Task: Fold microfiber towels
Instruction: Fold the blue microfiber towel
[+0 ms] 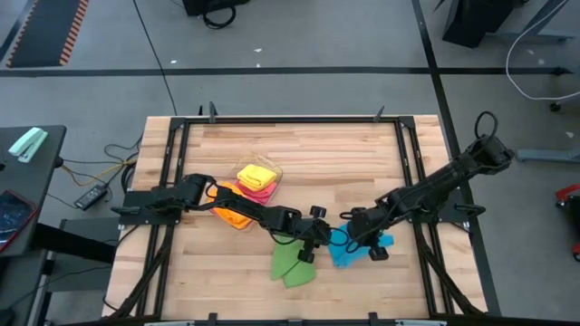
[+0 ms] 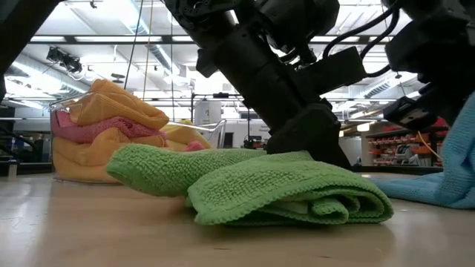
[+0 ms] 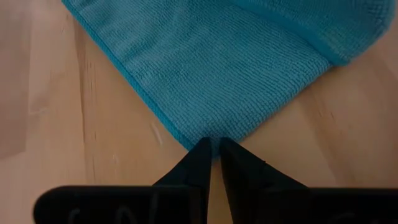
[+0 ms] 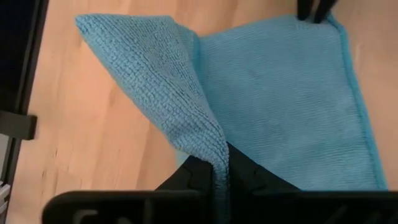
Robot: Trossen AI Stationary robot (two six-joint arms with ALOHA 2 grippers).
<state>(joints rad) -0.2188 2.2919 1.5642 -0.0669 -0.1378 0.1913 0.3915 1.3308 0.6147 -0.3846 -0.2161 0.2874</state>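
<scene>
Now both grippers pinch the blue towel (image 1: 349, 251), which lies near the table's (image 1: 362, 154) front edge, right of centre. Left gripper (image 3: 214, 149) nips its edge; right gripper (image 4: 221, 163) holds a raised corner. A green towel (image 1: 290, 263) lies folded just beside it.

No text, label, brand, number or sign can be read in any of the views.

wooden table (image 1: 362, 163), clear plastic tub (image 1: 275, 174)
</scene>
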